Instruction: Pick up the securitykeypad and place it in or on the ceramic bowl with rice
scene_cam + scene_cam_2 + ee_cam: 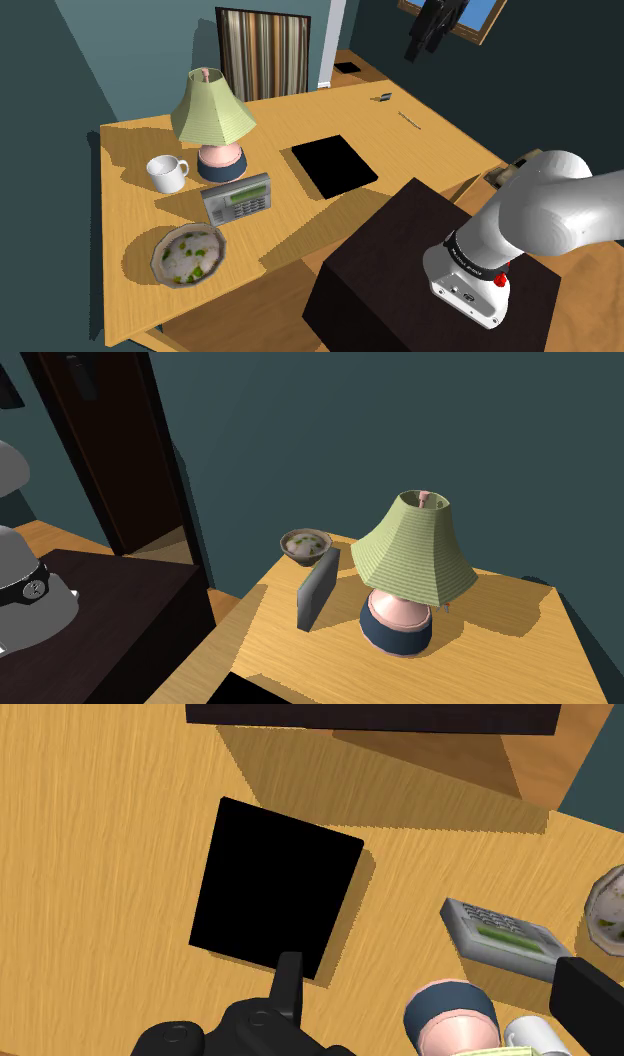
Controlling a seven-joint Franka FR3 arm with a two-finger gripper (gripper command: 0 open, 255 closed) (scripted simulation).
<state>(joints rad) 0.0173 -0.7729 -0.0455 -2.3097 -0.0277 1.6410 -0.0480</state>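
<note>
The security keypad (238,198) is a grey slab with a green screen and rows of buttons. It stands propped on its edge on the wooden table, beside the lamp; I also see the keypad (317,589) and the keypad (505,936) in the other two views. The ceramic bowl (189,254) of rice with green bits sits just beside it, near the table's corner, as does the bowl (306,544) in the second exterior view. My black gripper (424,45) hangs high above the table. In the wrist view the gripper (432,966) is open over the bare wood between a black pad and the keypad, holding nothing.
A lamp (212,120) with a green shade and pink-blue base stands right behind the keypad, with a white mug (166,173) next to it. A flat black pad (334,166) lies mid-table. The dark stand (430,270) is at the lower right. Small items (381,97) lie at the far end.
</note>
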